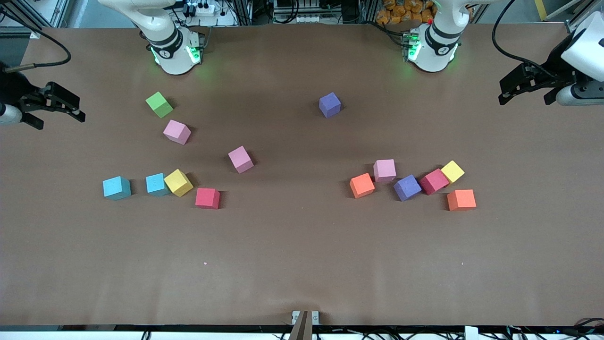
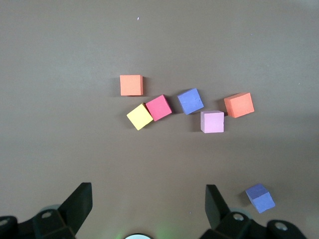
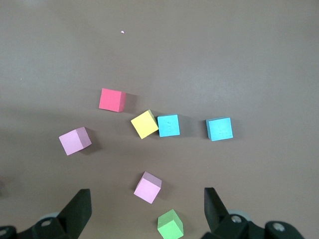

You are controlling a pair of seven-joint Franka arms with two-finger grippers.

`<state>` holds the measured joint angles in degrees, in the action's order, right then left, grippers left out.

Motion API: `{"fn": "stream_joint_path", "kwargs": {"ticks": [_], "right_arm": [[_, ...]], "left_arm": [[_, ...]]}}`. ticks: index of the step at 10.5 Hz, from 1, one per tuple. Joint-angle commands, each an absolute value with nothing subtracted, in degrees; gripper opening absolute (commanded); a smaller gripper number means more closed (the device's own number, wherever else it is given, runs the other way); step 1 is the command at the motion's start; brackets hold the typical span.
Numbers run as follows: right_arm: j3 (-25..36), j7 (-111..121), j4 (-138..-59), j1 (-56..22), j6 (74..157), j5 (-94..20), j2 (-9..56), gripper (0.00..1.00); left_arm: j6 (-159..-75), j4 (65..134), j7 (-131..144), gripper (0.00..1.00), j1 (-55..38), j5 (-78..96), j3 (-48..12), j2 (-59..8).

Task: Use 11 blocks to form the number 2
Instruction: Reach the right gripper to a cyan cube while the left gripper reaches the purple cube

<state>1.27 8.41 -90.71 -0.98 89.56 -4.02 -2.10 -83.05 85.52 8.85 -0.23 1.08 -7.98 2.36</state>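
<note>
Fourteen blocks (image 1: 241,159) lie loose on the table (image 1: 302,264), in two bunches.
Nothing is lined up as a 2. Left gripper (image 1: 526,89) and right gripper (image 1: 54,109) wait at the table's ends, fingers spread, holding nothing.

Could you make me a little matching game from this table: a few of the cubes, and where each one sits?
Things:
1. green cube
2. lone purple cube
3. red cube by the blue ones
4. yellow cube at the right arm's end

Places:
A. touching a light blue cube
B. beside a pink cube, near the right arm's base
C. apart, near the left arm's base
D. nearer the front camera than the yellow cube

Pairs: 1-B, 2-C, 3-D, 4-A
</note>
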Motion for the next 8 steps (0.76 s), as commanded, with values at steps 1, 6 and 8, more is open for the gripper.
{"fn": "stream_joint_path", "kwargs": {"ticks": [1,6,8], "right_arm": [[1.1,9.0,-90.7,-0.6,89.6,-3.0,-1.8,1.0],[1.1,8.5,-91.7,-0.7,89.6,-2.5,-1.8,1.0],[1.1,8.5,-92.2,-1.1,89.9,-2.5,-1.7,1.0]], "left_arm": [[-83.5,86.7,8.2,1.0,-0.2,2.1,-7.6,3.8],[-85.8,92.0,9.7,1.0,-2.5,2.5,-9.8,2.5],[-89.5,97.4,21.1,1.0,-2.6,2.6,-15.4,2.7]]}}
